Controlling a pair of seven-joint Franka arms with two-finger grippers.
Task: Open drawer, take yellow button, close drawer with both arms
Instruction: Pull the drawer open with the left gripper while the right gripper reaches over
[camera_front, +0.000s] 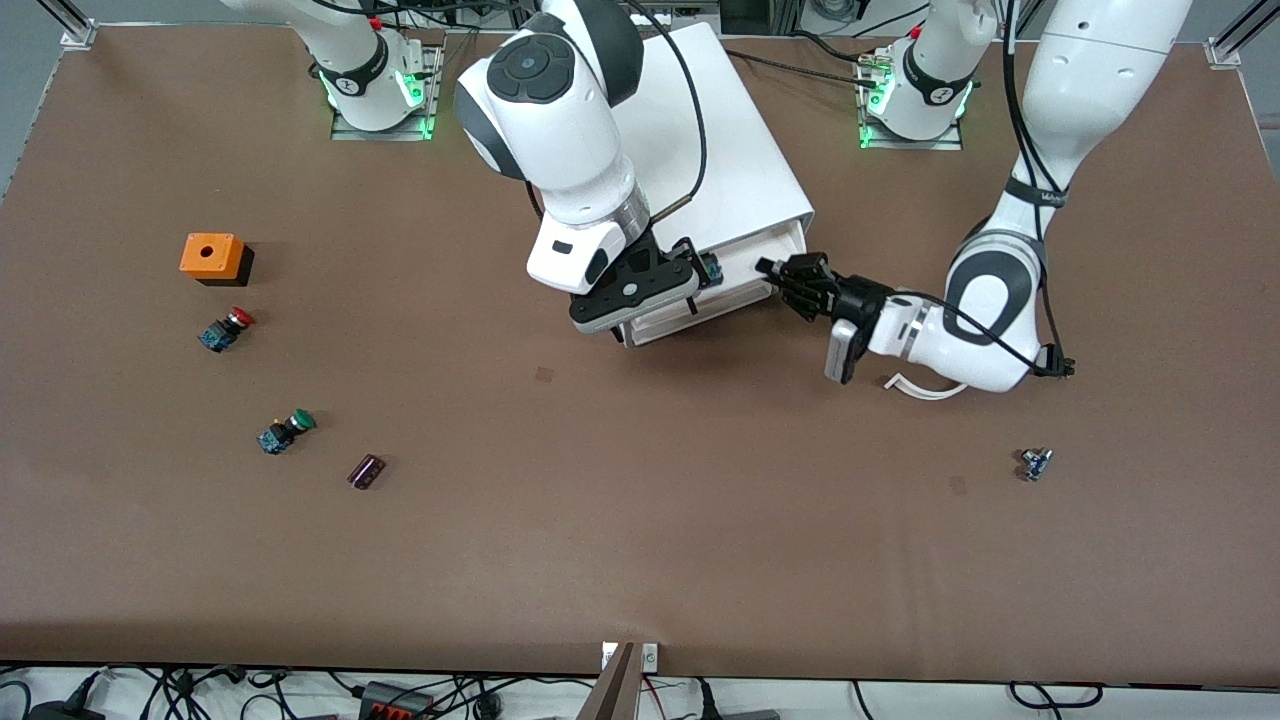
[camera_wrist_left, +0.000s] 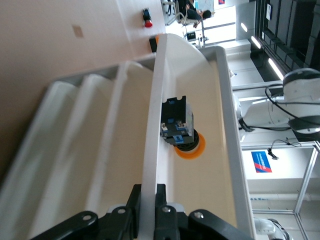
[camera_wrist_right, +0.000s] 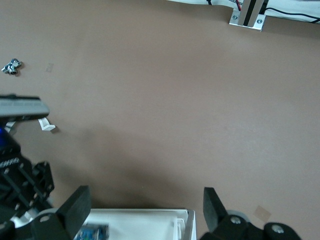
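Observation:
The white cabinet (camera_front: 720, 150) stands between the two arm bases, and its top drawer (camera_front: 745, 262) is pulled partly out. My left gripper (camera_front: 775, 270) is shut on the drawer's front wall (camera_wrist_left: 150, 150), one finger on each side, as the left wrist view (camera_wrist_left: 148, 192) shows. The orange-capped button (camera_wrist_left: 182, 136) lies on its side inside the drawer; only its blue base shows in the front view (camera_front: 711, 268) and in the right wrist view (camera_wrist_right: 92, 232). My right gripper (camera_front: 660, 285) hovers over the open drawer with its fingers wide open (camera_wrist_right: 145, 205) and empty.
Toward the right arm's end of the table lie an orange box (camera_front: 213, 257), a red-capped button (camera_front: 226, 329), a green-capped button (camera_front: 285, 431) and a small dark part (camera_front: 366, 471). A small metal part (camera_front: 1036, 463) and a white strip (camera_front: 920, 388) lie near the left arm.

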